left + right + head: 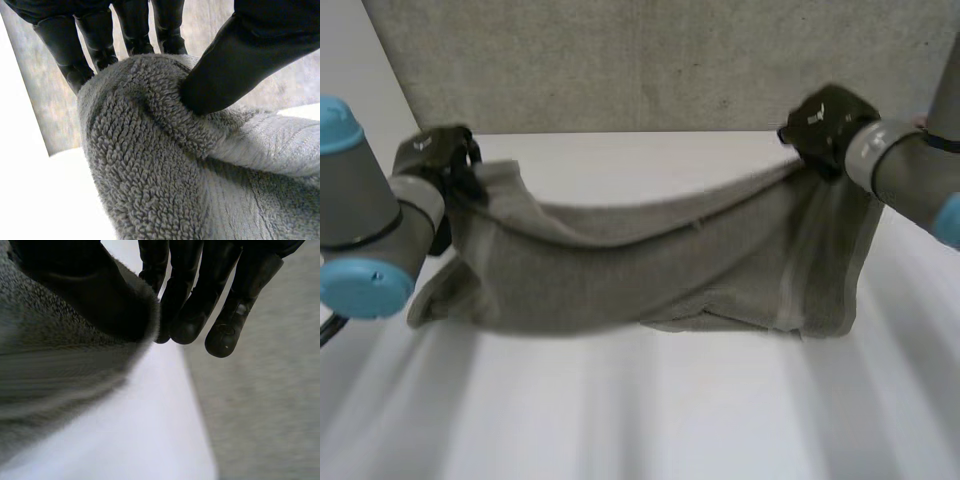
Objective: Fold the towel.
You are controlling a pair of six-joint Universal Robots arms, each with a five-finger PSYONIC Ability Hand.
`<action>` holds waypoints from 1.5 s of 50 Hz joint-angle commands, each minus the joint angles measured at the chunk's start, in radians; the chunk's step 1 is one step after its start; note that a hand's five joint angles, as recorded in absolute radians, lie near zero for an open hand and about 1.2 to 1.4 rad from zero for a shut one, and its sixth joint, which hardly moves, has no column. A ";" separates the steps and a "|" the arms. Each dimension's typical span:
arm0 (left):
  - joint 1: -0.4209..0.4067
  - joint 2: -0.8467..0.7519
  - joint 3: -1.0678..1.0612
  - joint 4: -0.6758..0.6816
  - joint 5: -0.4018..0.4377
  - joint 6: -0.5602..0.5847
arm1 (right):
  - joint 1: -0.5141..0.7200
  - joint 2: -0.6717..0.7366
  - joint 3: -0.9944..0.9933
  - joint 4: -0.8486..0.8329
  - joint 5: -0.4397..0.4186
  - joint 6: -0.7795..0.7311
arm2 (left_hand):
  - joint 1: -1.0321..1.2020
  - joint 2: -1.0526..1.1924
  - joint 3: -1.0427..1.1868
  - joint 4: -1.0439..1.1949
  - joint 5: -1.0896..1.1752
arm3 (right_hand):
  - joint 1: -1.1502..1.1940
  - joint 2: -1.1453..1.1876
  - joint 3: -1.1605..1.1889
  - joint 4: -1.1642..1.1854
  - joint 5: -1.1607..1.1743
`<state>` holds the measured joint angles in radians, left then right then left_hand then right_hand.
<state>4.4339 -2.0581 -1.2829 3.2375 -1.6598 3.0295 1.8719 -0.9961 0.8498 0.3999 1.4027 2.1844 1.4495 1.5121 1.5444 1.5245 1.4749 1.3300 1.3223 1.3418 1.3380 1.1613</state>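
A grey terry towel (650, 270) hangs in the air above the white table (650, 410), stretched between my two hands and sagging in the middle. My left hand (440, 160) is shut on the towel's left upper corner. In the left wrist view its thumb (235, 65) presses the towel (150, 165) against the fingers (65, 45). My right hand (825, 125) is shut on the right upper corner. There the thumb (85, 285) pinches the towel (55, 370) against the fingers (200, 300). The towel's lower edge hangs close to the table.
A grey board or wall (660, 60) stands behind the table's far edge. The white table stretches out in front of the hanging towel.
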 commanded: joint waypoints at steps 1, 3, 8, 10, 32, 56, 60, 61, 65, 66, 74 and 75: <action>-0.005 0.026 0.197 0.160 0.057 -0.050 | 0.024 -0.066 0.062 -0.808 0.009 0.181 | -0.053 -0.116 -0.148 -0.128 -0.253 | 0.066 0.074 0.054 0.058 0.060; 0.005 0.094 0.188 0.328 0.113 -0.108 | 0.024 -0.141 0.118 -0.905 0.004 0.213 | -0.053 -0.116 -0.148 -0.128 -0.253 | 0.066 0.074 0.054 0.058 0.060; 0.027 0.148 0.178 0.394 0.167 -0.204 | 0.010 -0.233 0.172 -0.883 -0.033 0.305 | -0.053 -0.116 -0.148 -0.128 -0.253 | 0.066 0.074 0.054 0.058 0.060; 0.036 0.145 0.174 0.364 0.170 -0.221 | 0.010 -0.230 0.173 -0.811 -0.056 0.334 | -0.053 -0.116 -0.148 -0.128 -0.253 | 0.066 0.074 0.054 0.058 0.060; 0.105 -0.042 -0.246 0.191 0.238 0.099 | 0.009 -0.081 0.525 -0.308 -0.195 0.170 | -0.053 -0.116 -0.148 -0.128 -0.253 | 0.066 0.074 0.054 0.058 0.060; 0.127 0.196 -0.509 0.168 0.589 0.590 | 0.020 -0.070 0.597 -0.309 -0.197 0.176 | -1.036 -1.099 -1.131 -1.111 -1.236 | 0.066 0.074 0.054 0.058 0.060; 0.124 0.193 -0.521 0.165 0.588 0.693 | 0.018 -0.070 0.601 -0.311 -0.199 0.175 | -1.025 -1.087 -1.120 -1.100 -1.225 | 0.066 0.074 0.054 0.058 0.060; 0.124 0.191 -0.527 0.162 0.583 0.733 | 0.018 -0.069 0.603 -0.311 -0.199 0.175 | -1.025 -1.087 -1.120 -1.100 -1.225 | 0.066 0.074 0.054 0.058 0.060; 0.122 0.184 -0.529 0.157 0.555 0.802 | 0.018 -0.069 0.609 -0.311 -0.200 0.173 | -1.022 -1.084 -1.117 -1.097 -1.222 | 0.066 0.074 0.054 0.058 0.060; 0.124 0.180 -0.523 0.159 0.534 0.822 | 0.018 -0.069 0.609 -0.311 -0.200 0.173 | -1.019 -1.081 -1.114 -1.094 -1.219 | 0.066 0.074 0.054 0.058 0.060; 0.113 0.105 -0.481 0.182 0.422 0.871 | 0.023 -0.067 0.618 -0.311 -0.199 0.167 | -1.001 -1.064 -1.096 -1.076 -1.201 | 0.066 0.074 0.054 0.058 0.060; 0.113 0.105 -0.481 0.182 0.422 0.871 | 0.023 -0.067 0.618 -0.311 -0.199 0.167 | -1.001 -1.064 -1.096 -1.076 -1.201 | 0.066 0.074 0.054 0.058 0.060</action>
<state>4.5536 -1.9041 -1.7946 3.4017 -1.1855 3.8861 1.8919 -1.0636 1.4619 0.0889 1.2038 2.3550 0.5165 0.5078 0.5006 0.5202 0.4885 1.3300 1.3324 1.3418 1.3380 1.1678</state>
